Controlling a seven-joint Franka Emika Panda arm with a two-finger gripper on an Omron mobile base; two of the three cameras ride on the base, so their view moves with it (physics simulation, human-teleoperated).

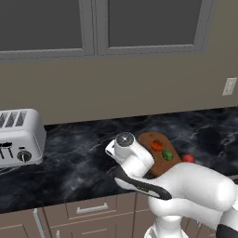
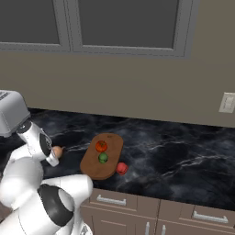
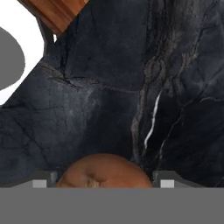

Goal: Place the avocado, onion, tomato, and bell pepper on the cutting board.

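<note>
Onion sits between my fingers, its lower half hidden by the grey gripper body; fingers pinch it from both sides, on the dark worktop. Cutting board at 3 o'clock from it carries an orange-red item and the avocado; red item just off its edge.

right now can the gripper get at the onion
Probably yes: in the hand view the onion already sits between the gripper fingers, apparently gripped. Only bare counter lies around it.
</note>
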